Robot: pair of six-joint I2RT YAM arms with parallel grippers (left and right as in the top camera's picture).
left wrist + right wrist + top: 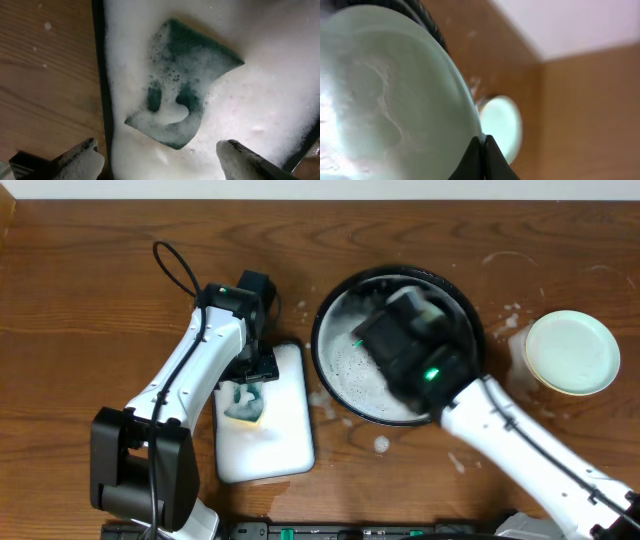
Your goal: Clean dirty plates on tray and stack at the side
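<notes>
My right gripper (pixel 482 137) is shut on the rim of a pale mint-green plate (pixel 395 100), wet and streaked with foam, which fills the left of the right wrist view. In the overhead view this gripper (pixel 408 315) hangs over the round black tray (pixel 322 320), which holds soapy foam, and the arm hides most of the plate. A pale plate (pixel 570 352) lies on the wood at the right side, also seen as a plate (pixel 502 122) behind the pinched rim. My left gripper (pixel 157 150) is open, its fingers coated in foam, just above a green sponge (pixel 185 80).
The sponge lies in foam on a black rounded-rectangle tray (pixel 285 450) left of the black basin. Soap splashes dot the wood (pixel 380 445) between the two and near the stacked plate. A black cable (pixel 175 265) loops behind the left arm.
</notes>
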